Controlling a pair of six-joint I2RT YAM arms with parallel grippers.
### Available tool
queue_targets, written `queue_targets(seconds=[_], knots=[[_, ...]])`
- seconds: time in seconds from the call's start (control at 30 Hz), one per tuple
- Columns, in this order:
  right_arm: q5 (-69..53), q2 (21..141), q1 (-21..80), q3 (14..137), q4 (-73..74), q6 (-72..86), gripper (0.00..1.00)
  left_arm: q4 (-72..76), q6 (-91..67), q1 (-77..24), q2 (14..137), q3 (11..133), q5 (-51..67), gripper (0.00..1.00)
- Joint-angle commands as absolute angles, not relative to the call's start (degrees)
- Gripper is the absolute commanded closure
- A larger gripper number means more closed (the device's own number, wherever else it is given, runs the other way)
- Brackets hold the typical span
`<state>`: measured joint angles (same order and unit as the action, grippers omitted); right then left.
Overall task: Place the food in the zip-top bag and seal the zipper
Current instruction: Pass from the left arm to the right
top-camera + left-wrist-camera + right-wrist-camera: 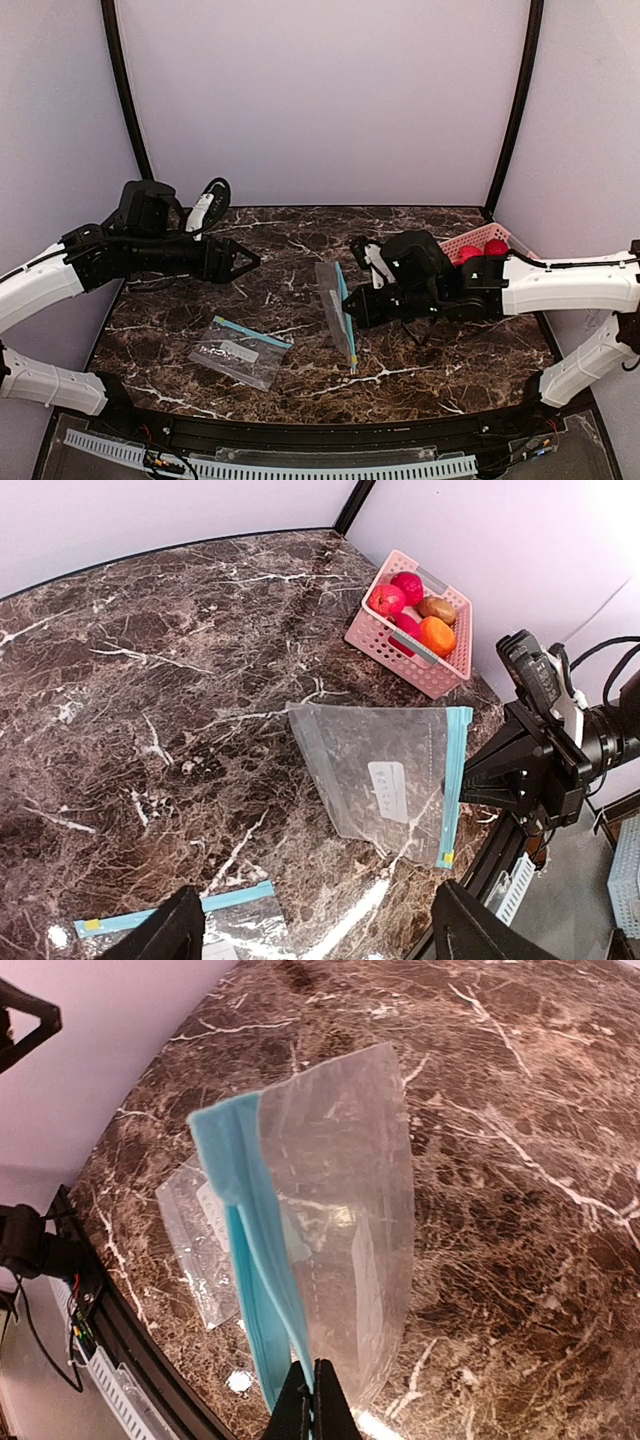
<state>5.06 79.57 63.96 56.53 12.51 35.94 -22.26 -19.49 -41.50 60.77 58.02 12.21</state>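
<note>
Top external view: two clear bags. The zip-top bag (335,300) hangs upright mid-table, its teal zipper (255,1240) clamped in the closed right gripper (352,312). A second bag (240,352) lies flat front-left. Five food pieces (437,635), three red, one brown and one orange, fill the pink basket (390,658) at the far right corner. The left gripper (248,260) is spread wide and empty.
</note>
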Motion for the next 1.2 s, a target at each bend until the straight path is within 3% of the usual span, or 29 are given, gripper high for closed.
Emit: queue_targets(seconds=[0.0, 0.27, 0.63, 1.17], knots=[[12.21, 79.9, 63.87, 59.87, 19.5, 39.93, 1.0, -17.9, -24.91, -44.64, 62.51, 56.3, 11.84, 0.21], [9.23, 84.23, 64.04, 63.48, 17.4, 41.71, 1.0, -1.66, -35.01, -52.35, 67.95, 52.08, 12.83, 0.21], [7.31, 86.15, 64.09, 65.61, 15.37, 42.14, 1.0, 7.46, -41.04, -54.96, 74.58, 46.87, 16.27, 0.25], [6.78, 87.26, 64.15, 65.92, 15.47, 42.19, 1.0, 6.07, -39.15, -55.81, 85.01, 52.8, 17.7, 0.34]])
